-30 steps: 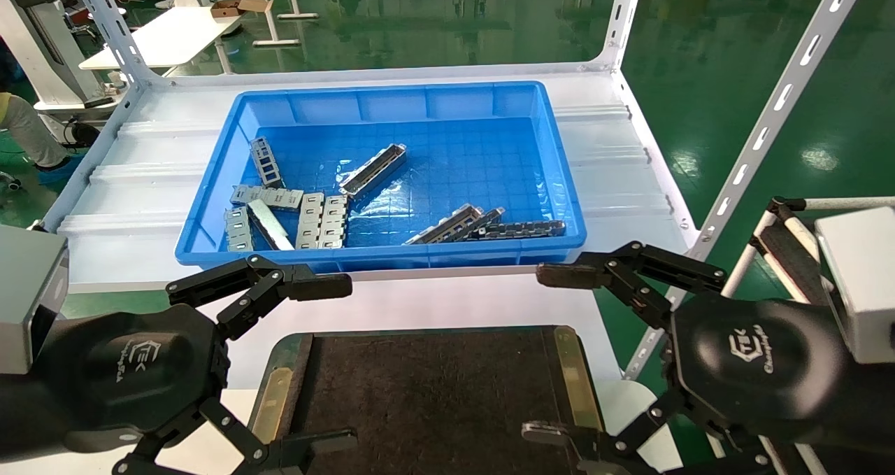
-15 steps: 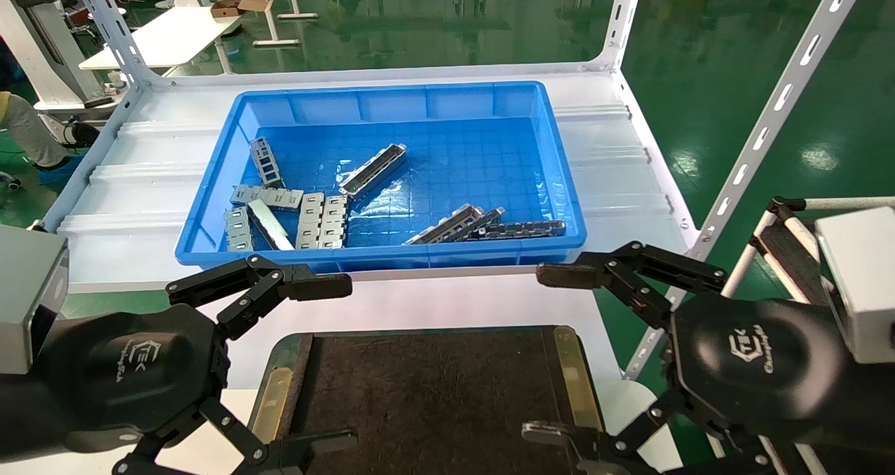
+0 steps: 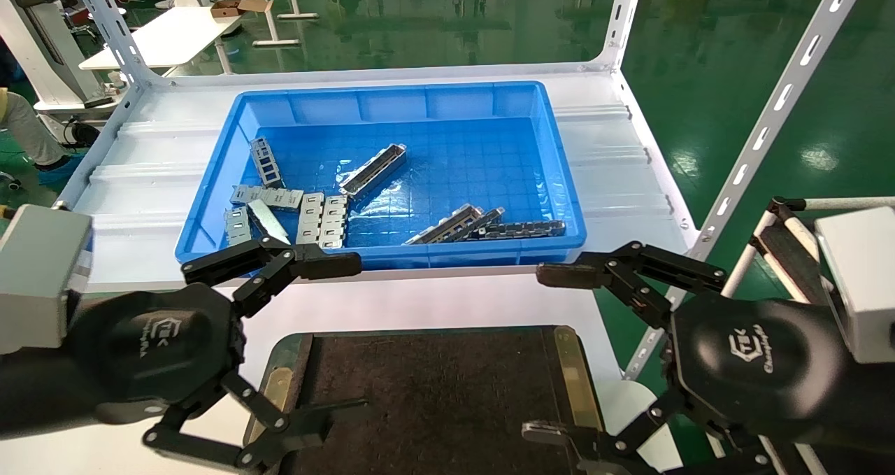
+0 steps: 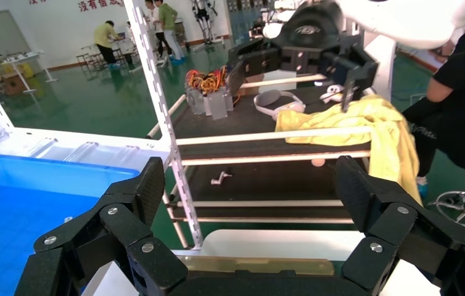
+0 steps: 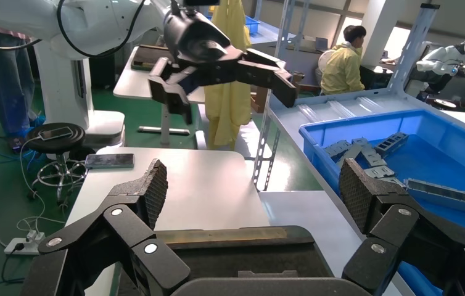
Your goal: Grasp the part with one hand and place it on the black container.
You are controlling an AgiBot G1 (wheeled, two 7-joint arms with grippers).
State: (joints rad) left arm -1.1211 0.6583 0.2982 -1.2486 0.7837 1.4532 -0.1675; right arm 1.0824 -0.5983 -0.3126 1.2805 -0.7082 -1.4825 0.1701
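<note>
The part [image 3: 374, 170], a shiny silver channel bar, lies aslant in the middle of the blue bin [image 3: 381, 258]; it also shows in the right wrist view [image 5: 447, 195]. The black container [image 3: 433, 391] sits at the near edge between my grippers, with brass strips [image 3: 577, 377] along its sides. My left gripper [image 3: 346, 338] is open and empty over the container's left edge, near the bin's front wall. My right gripper [image 3: 545, 352] is open and empty over the container's right edge. Both wrist views show wide-open fingers with nothing between them, left [image 4: 251, 185] and right [image 5: 251, 185].
Several short grey slotted plates [image 3: 321, 220] lie at the bin's front left. Darker long bars [image 3: 521, 229] lie at its front right. The bin stands on a white shelf [image 3: 615, 174] with slotted uprights [image 3: 762, 132]. A rack [image 3: 783, 244] stands to the right.
My left gripper has moved forward and a little right, toward the bin's front wall. The right gripper and the parts in the bin have not moved.
</note>
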